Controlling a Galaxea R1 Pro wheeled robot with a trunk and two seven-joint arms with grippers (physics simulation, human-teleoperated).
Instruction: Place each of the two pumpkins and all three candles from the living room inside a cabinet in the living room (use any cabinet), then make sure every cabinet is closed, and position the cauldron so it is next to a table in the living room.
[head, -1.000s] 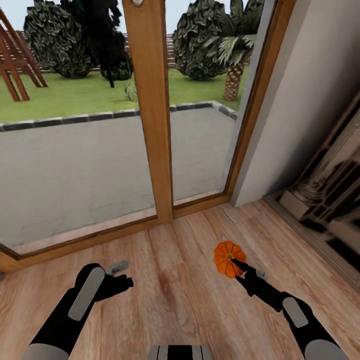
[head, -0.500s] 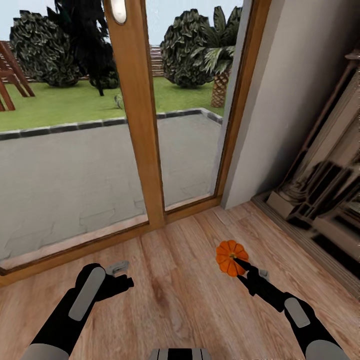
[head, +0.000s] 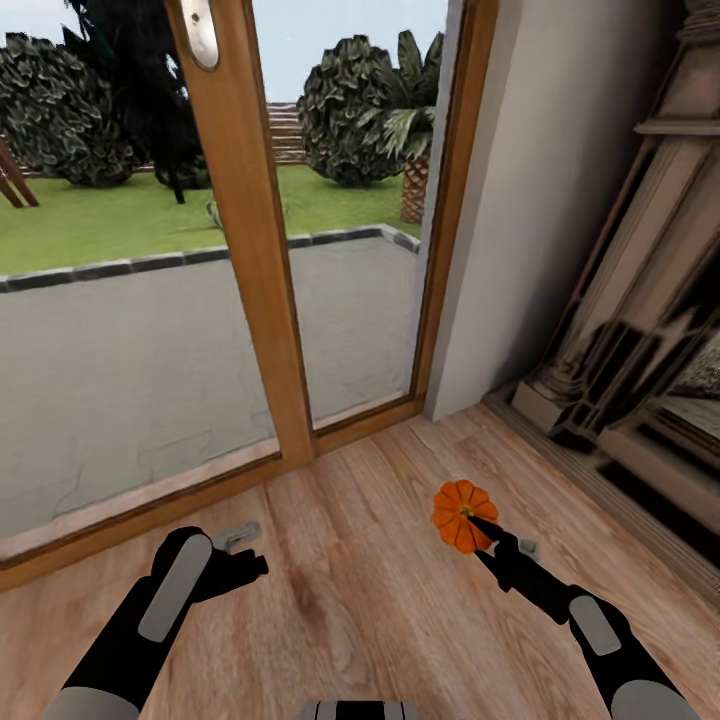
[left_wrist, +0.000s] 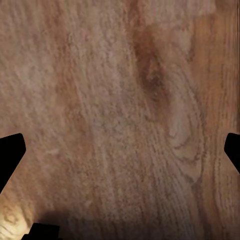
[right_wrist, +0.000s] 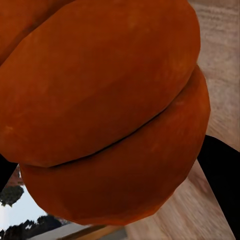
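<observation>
Pumpkin (head: 461, 516), head view: orange, ribbed, clamped at the tip of my right gripper (head: 478, 527), held above the wood floor (head: 350, 590) near the glass door (head: 240, 240) and the grey wall (head: 540, 190). My left gripper (head: 240, 563) hangs low over the floor, holding nothing. Left wrist view: bare floor planks (left_wrist: 120, 120), my two fingertips (left_wrist: 10, 155) spread wide at the edges. Right wrist view: the pumpkin (right_wrist: 100, 105) pressed up close, a dark finger (right_wrist: 220, 175) beside it, floor behind.
</observation>
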